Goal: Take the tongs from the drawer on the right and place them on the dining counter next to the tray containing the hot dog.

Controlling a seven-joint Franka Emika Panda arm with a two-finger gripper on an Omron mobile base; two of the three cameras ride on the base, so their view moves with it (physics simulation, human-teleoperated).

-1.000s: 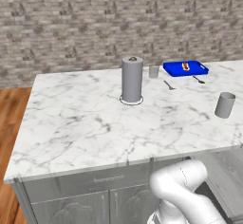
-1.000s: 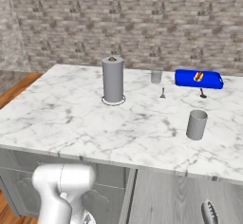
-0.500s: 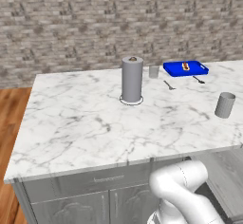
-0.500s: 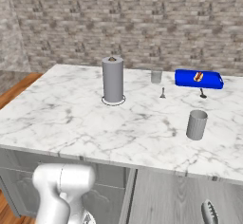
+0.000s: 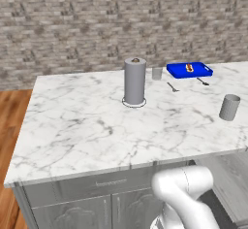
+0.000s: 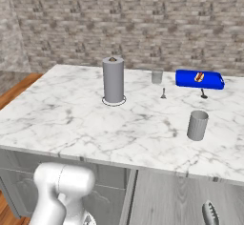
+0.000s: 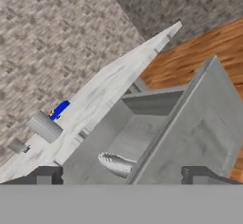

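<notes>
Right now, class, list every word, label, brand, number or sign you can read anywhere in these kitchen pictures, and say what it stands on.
There are none to read. The tray, the hot dog, the paper towel roll, the grey cup, the dining counter, the open drawer and the tongs all have plain surfaces without lettering, and so does the brick wall.

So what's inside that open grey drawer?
The drawer holds silvery tongs lying on its floor; their tip also pokes out in the right base view. The drawer's front wall hides the rest.
</notes>
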